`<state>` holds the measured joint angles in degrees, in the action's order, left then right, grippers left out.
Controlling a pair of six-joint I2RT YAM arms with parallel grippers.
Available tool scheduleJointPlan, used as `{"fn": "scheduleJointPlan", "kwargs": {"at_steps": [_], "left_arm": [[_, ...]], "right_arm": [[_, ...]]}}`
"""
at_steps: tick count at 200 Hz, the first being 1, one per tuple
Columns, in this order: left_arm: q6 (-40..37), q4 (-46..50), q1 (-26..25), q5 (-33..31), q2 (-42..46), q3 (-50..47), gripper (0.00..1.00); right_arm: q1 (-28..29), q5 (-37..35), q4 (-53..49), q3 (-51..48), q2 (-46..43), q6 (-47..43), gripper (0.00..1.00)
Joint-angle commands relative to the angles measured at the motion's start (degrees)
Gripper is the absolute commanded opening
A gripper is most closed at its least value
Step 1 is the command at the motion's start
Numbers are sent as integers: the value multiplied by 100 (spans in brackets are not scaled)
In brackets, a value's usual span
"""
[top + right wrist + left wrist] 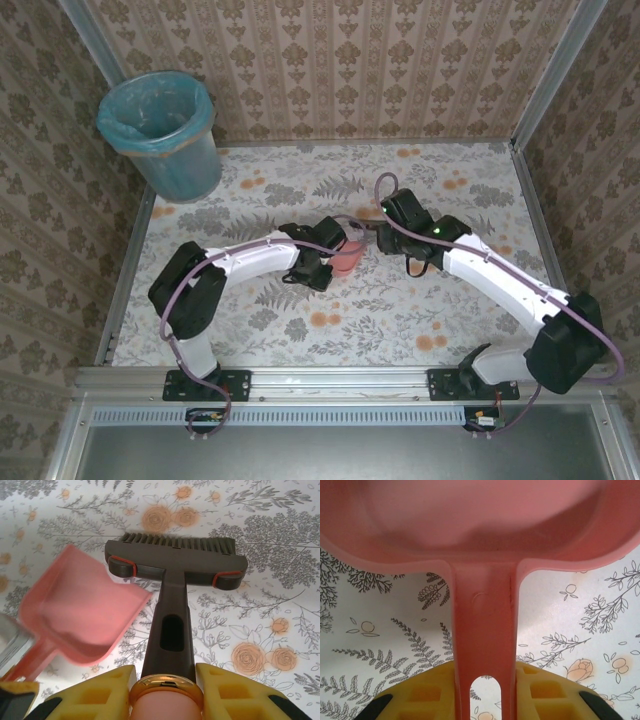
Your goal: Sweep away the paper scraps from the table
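A pink dustpan (347, 258) hovers over the middle of the table (460, 190). My left gripper (484, 700) is shut on the dustpan's flat handle (482, 630), and the pan's inside (485, 525) fills the top of the left wrist view. My right gripper (166, 690) is shut on the handle of a dark brush (175, 562) with red end clips, its bristles pointing away over the cloth. The dustpan (82, 610) sits just left of the brush head, and its inside looks bare. From above, the right gripper (388, 232) is close to the pan's right side. The paper scraps are out of view.
A teal bin (160, 130) with a liner stands at the table's back left corner. Brown patterned walls close in the back and both sides. A metal rail (340, 378) runs along the near edge by the arm bases.
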<state>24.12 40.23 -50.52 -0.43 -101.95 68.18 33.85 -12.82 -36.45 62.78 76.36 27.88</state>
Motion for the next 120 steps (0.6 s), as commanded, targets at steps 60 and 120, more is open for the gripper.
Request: {"fn": "scheduleJointPlan", "kwargs": {"at_steps": [60,120], "left_arm": [[-47,-194,93,52,32,-206,0],[-80,-374,103,-9,308,-422,0]], "right_arm": [[798,303,-445,-599,-838,489,0],[820,-490,-413,-769,-1468,427,0]]}}
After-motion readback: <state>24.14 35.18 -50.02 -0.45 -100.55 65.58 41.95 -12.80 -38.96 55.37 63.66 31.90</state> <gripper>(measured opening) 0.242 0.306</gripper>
